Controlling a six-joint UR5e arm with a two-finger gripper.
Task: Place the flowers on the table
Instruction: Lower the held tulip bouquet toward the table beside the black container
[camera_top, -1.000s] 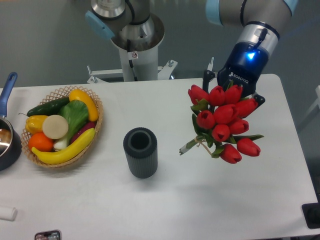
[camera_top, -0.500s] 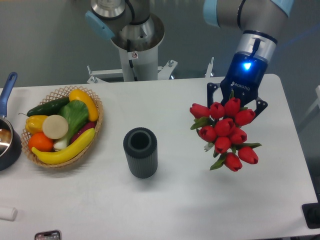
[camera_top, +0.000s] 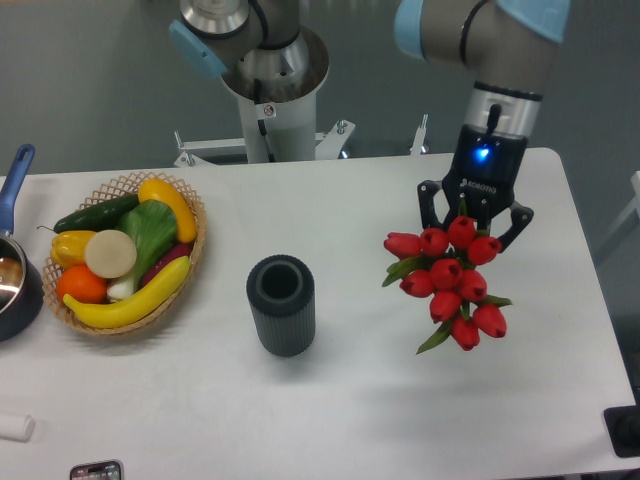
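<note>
The flowers (camera_top: 452, 288), a bunch of red tulips with green leaves, hang at the right of the white table (camera_top: 360, 400). My gripper (camera_top: 472, 224) comes down from above, with one finger on each side of the bunch's far end. It grips the flowers there. The heads point toward the table's front, and a leaf sticks out at the lower left. The stems and string are hidden under the heads. I cannot tell whether the bunch touches the tabletop.
A dark ribbed vase (camera_top: 281, 304) stands upright left of the flowers. A wicker basket of fruit and vegetables (camera_top: 125, 250) and a blue-handled pan (camera_top: 14, 268) are at the far left. The robot base (camera_top: 270, 90) is behind the table.
My gripper has turned and moved down toward the table with the flowers. The bunch looks smaller and lower, and its stems have passed out of sight.
</note>
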